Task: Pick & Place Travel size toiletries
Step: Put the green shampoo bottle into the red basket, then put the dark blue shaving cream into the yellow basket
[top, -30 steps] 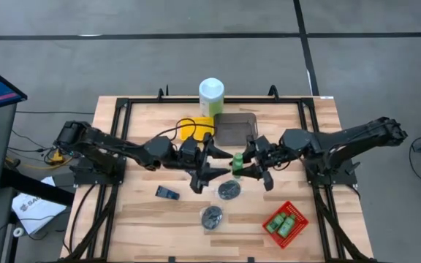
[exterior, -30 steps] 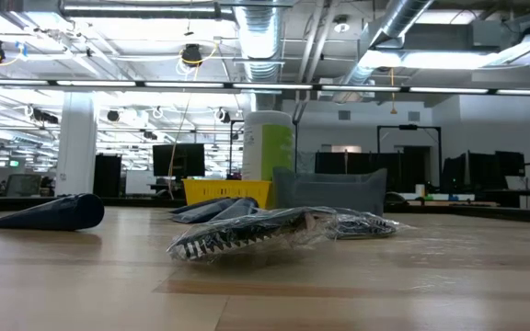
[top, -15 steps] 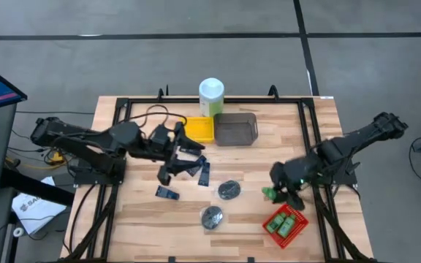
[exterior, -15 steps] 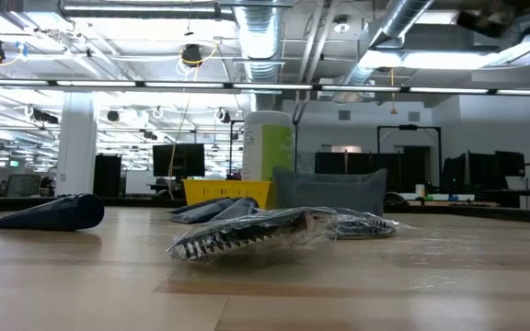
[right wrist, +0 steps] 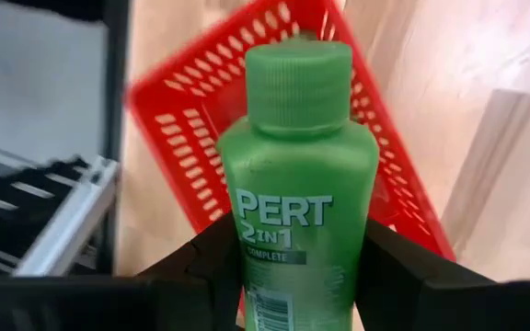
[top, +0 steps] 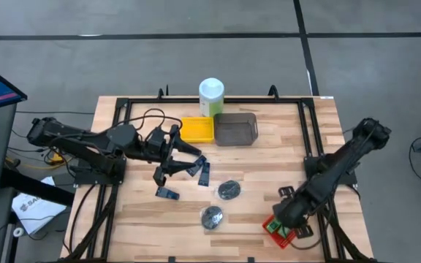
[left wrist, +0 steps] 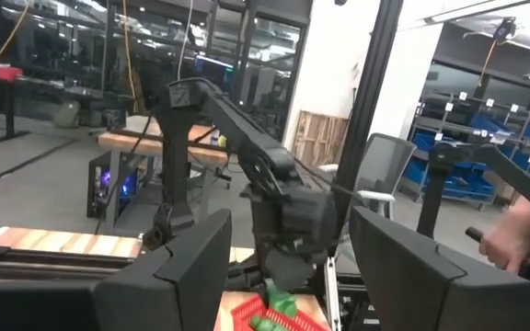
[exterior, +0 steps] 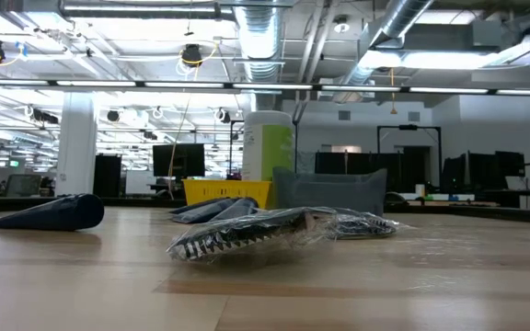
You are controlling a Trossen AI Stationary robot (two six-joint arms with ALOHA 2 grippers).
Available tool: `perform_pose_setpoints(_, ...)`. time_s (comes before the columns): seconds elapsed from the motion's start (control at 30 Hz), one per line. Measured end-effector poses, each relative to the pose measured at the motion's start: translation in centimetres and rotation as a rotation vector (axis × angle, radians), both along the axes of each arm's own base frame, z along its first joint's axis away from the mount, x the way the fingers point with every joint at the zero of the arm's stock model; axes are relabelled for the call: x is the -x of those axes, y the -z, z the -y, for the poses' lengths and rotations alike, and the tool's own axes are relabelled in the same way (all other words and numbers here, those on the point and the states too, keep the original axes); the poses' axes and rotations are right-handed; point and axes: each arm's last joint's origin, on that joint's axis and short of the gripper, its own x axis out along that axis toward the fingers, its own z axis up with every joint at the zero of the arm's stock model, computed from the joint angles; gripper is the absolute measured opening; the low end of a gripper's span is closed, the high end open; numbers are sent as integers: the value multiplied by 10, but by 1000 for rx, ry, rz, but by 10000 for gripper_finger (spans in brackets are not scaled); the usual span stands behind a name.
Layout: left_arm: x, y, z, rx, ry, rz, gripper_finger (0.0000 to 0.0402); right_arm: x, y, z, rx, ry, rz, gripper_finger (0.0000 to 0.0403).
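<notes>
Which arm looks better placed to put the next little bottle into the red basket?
The right. Its gripper is shut on a green bottle directly over the red basket. The left gripper hangs over the dark blue tubes, far across the table.

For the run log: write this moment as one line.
right pincer: shut on green bottle, over red tray | left pincer: open, above blue tubes

The right arm reaches down toward the table's front right corner, its right gripper [top: 287, 218] low there, fingers [right wrist: 205, 267] closed on a green bottle [right wrist: 299, 184]. The left arm stretches from the left edge toward the table's middle, left gripper [top: 172, 164] spread wide.
</notes>
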Motion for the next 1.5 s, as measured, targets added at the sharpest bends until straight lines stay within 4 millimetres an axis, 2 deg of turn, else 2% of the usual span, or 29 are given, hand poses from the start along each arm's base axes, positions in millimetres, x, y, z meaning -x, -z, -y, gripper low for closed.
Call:
perform_pose_setpoints(0.27,-1,7,0,4,1,-20,211,-1,30,-19,82,-110,-66,171)
perform_pose_setpoints(0.6,-1,6,0,4,1,-20,209,-3,34,-21,81,-122,-58,192)
perform_pose_setpoints(0.93,10,-2,-2,10,5,15,209,3,42,-17,105,49,-126,227)
perform_pose_setpoints(1.1,34,-17,-13,42,-26,53,209,1,24,-15,41,64,-74,226)
perform_pose_setpoints(1.3,85,-18,-29,96,-174,-100,203,-4,-7,6,-57,187,-3,228)
perform_pose_setpoints(1.4,114,-19,-35,89,-238,-120,177,-7,-23,22,-105,264,51,228)
perform_pose_setpoints(1.5,134,-16,-40,57,-288,-156,133,-10,-38,39,-132,347,149,228)
